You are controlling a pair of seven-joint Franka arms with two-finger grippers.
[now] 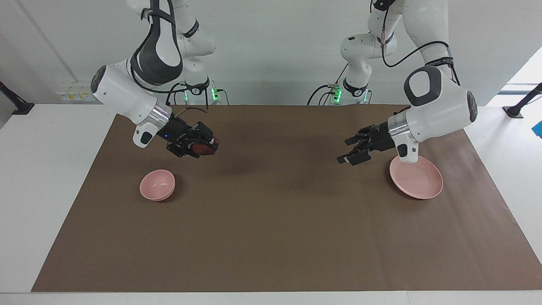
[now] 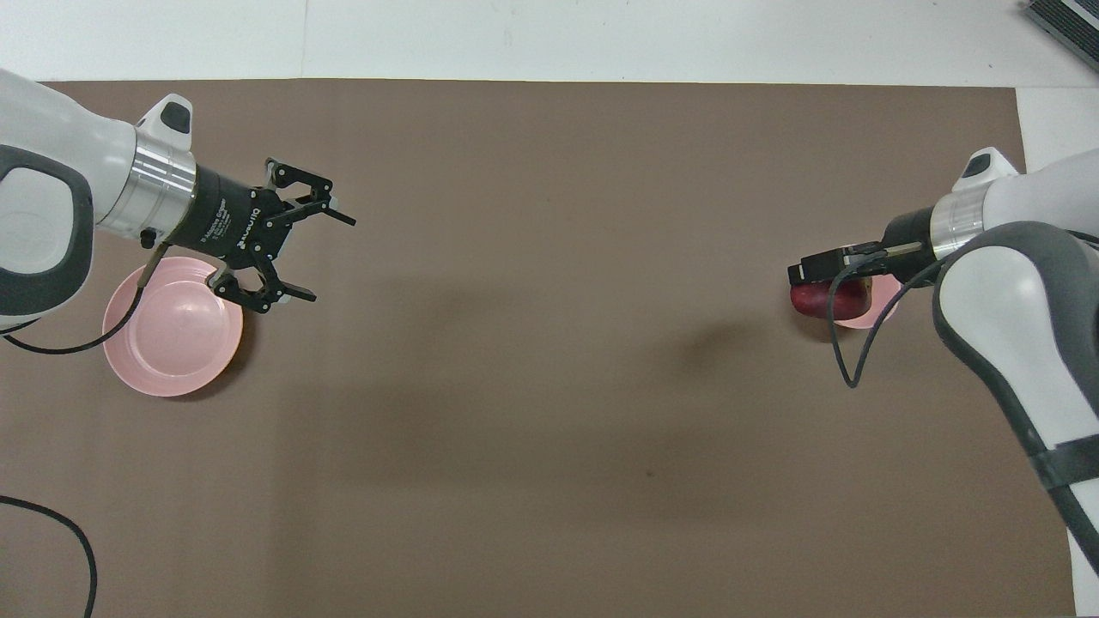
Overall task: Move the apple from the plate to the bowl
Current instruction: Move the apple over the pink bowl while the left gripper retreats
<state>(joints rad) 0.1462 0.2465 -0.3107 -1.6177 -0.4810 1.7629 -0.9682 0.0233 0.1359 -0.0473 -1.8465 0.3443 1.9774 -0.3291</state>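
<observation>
My right gripper [image 1: 207,146] [image 2: 811,283] is shut on the dark red apple [image 1: 202,148] [image 2: 820,299], up in the air over the mat close to the small pink bowl [image 1: 157,184]. Seen from overhead, the apple and the gripper cover most of the bowl [image 2: 871,313]. The wide pink plate [image 1: 416,176] [image 2: 172,324] lies bare toward the left arm's end of the table. My left gripper [image 1: 349,149] [image 2: 322,253] hangs open and holds nothing, over the mat beside the plate.
A brown mat [image 1: 271,220] [image 2: 549,429] covers the white table [image 1: 42,169]. A black cable [image 2: 51,532] trails over the mat at the left arm's end.
</observation>
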